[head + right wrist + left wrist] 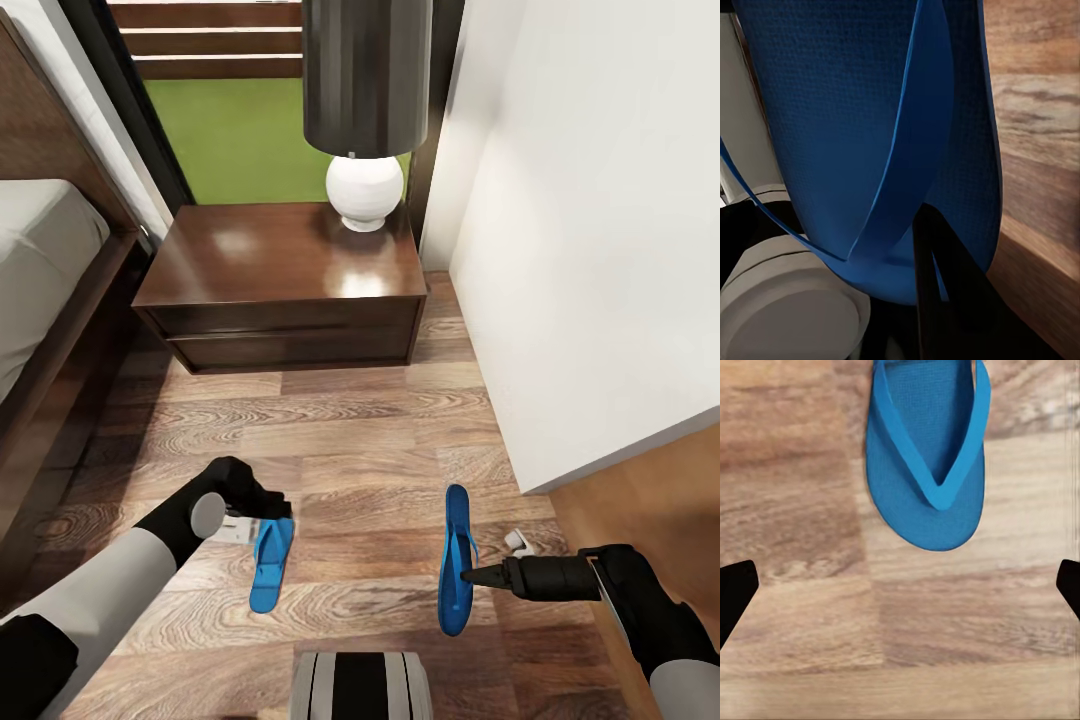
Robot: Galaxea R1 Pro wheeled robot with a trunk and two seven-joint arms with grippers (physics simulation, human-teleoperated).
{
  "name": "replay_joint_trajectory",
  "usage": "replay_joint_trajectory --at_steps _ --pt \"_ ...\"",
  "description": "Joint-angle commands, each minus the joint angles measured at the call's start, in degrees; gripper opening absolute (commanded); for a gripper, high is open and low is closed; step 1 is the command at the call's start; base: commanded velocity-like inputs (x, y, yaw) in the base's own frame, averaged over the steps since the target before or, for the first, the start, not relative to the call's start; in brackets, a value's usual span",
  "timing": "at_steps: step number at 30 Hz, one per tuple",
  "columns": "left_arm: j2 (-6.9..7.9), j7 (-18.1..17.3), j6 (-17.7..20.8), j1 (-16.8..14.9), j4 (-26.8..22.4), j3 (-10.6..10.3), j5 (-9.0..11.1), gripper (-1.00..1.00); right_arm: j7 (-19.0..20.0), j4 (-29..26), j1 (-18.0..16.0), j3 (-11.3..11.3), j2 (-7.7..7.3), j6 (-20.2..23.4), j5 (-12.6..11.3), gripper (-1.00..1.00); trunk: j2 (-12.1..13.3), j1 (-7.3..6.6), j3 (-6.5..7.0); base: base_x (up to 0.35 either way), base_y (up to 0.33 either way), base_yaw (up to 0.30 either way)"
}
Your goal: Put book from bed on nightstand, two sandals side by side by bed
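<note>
While the right claw (468, 575) grips one sandal (456, 562), the left claw (272, 512) hangs wide.

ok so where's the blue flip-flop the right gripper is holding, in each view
Head view: the bright blue flip-flop held on edge, low and right of centre, at the right gripper.
Left wrist view: can't match it; a blue sandal lying flat, likely the other of the pair.
Right wrist view: close up, a dark finger at its edge.
Shared landmark: the brown wood-plank floor.
</note>
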Motion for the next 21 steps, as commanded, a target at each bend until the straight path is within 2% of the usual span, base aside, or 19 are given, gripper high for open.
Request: replay_joint_trajectory --at_steps 1,7,17,21 --pt "0.25 -0.55 -0.03 -0.04 -0.08 -0.14 0.52 1.00 0.74 -0.05 -0.03 -0.15 0.04 0.85 0.59 -1.00 -0.02 -0.01 -0.04 0.000 0.000 0.000" --pt "1.20 -0.55 -0.03 -0.03 -0.14 1.64 0.49 1.00 0.74 -0.05 -0.03 -0.15 0.04 0.85 0.59 -1.00 -0.02 -0.01 -0.04 0.000 0.000 0.000" --pt "1.96 -0.56 -0.03 -0.01 -0.15 1.92 0.49 1.00 0.74 -0.05 -0.03 -0.15 0.04 0.85 0.59 -1.00 -0.02 -0.01 -0.04 0.000 0.000 0.000" --pt "1.97 -0.62 -0.03 -0.02 -0.15 1.92 0.49 1.00 0.74 -0.05 -0.03 -0.15 0.04 0.85 0.59 -1.00 -0.07 0.09 -0.92 0.000 0.000 0.000"
